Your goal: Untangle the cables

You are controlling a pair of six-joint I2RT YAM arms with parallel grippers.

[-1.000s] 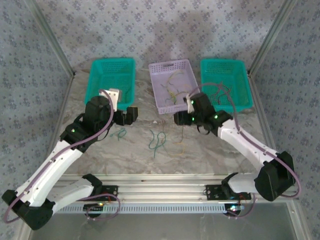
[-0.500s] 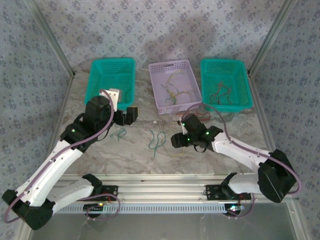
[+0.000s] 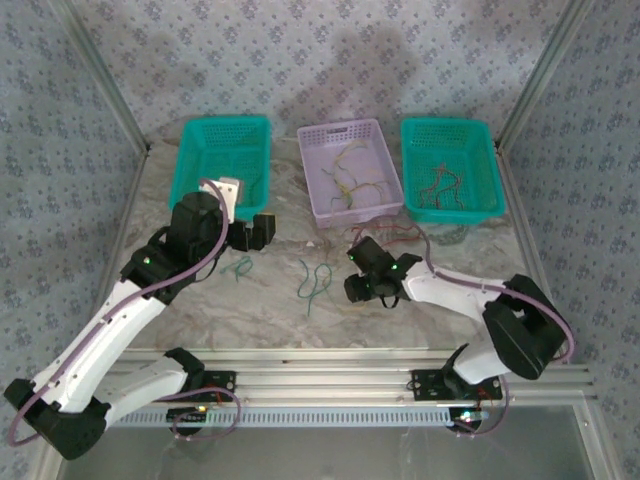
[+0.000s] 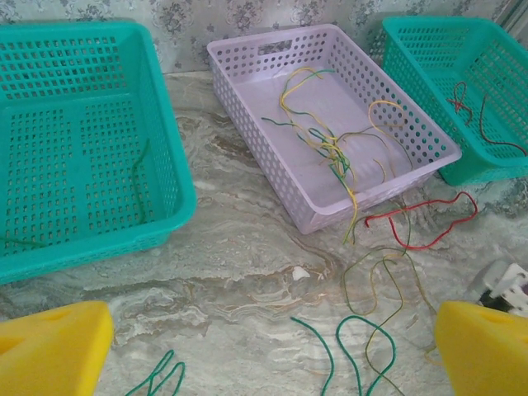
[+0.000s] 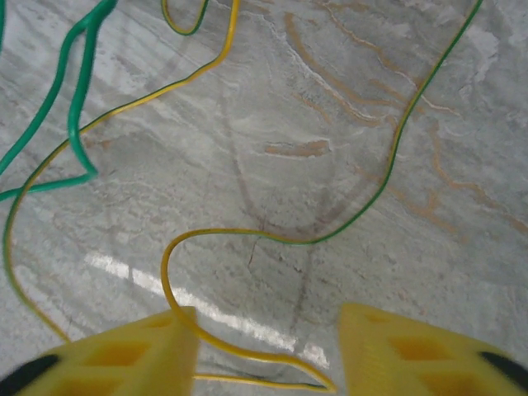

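Note:
Loose cables lie on the marble table: a green cable (image 3: 313, 283), a small green one (image 3: 240, 266), a red cable (image 4: 421, 223) and a thin yellow-green cable (image 5: 247, 235). More tangled strands sit in the lavender basket (image 3: 340, 128). My right gripper (image 5: 268, 346) is low over the table and open, with a loop of the yellow-green cable lying between its yellow fingers (image 5: 132, 355). In the top view the right gripper (image 3: 357, 288) is just right of the green cable. My left gripper (image 4: 272, 346) stands wide open above the table, holding nothing, near the small green cable (image 4: 157, 379).
A teal basket (image 3: 220, 125) at the back left holds one green strand. Another teal basket (image 3: 445, 124) at the back right holds red strands. The lavender basket (image 4: 247, 132) stands between them. A thick green cable (image 5: 78, 107) lies left of the right gripper.
My right arm has swung from the lavender basket's front edge down toward the near table, over the yellow-green cable, and its jaws have narrowed. The left arm has not moved.

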